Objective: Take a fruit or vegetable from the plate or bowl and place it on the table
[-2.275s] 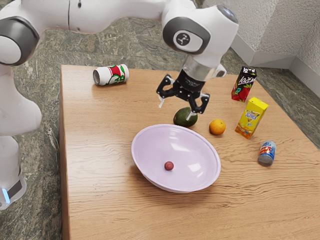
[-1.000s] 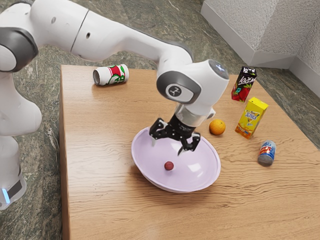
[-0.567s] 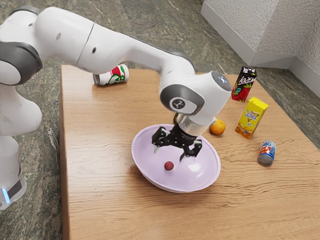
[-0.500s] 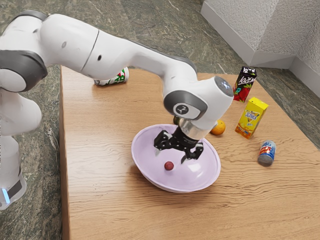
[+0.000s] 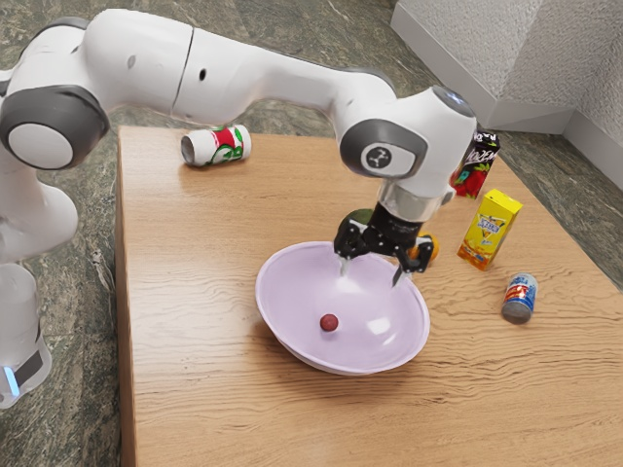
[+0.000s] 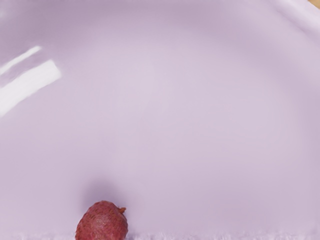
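1. We have our gripper (image 5: pixel 370 276) wide, its fingers apart with nothing between them — it hangs over the bowl (image 5: pixel 292 297).
2. Our small red fruit (image 5: pixel 329 323) lies in the bowl, toward half past seven from the fingertips in the exterior view.
3. There, from the bowl, we see the avocado (image 5: pixel 360 217) at twelve o'clock and the orange (image 5: pixel 435 248) near two.

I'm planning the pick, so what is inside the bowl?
One small red fruit lies in the bowl. Its underside is hidden, and the open gripper covers part of the rim in the exterior view.
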Controlling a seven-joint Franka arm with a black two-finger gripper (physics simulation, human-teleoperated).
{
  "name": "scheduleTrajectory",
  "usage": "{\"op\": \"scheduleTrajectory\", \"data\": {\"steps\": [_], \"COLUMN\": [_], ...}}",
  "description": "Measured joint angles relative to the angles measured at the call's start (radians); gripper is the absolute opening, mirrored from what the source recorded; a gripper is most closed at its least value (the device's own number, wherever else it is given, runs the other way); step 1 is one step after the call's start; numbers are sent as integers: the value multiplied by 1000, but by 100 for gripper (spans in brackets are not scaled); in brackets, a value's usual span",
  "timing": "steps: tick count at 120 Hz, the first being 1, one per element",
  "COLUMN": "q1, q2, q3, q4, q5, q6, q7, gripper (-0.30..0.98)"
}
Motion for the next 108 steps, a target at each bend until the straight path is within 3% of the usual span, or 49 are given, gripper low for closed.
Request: {"op": "scheduleTrajectory", "data": {"steps": [34, 58, 84, 108], "q1": [23, -23, -17, -3], "q2": [4, 8, 18, 16], "q3": [15, -5, -5, 9], "q4": [-17, -34, -47, -127], "q5": [-18, -21, 1, -17], "q6": [28, 31, 20, 53], "q7": [36, 52, 104, 186], "gripper": [69, 69, 69, 69]}}
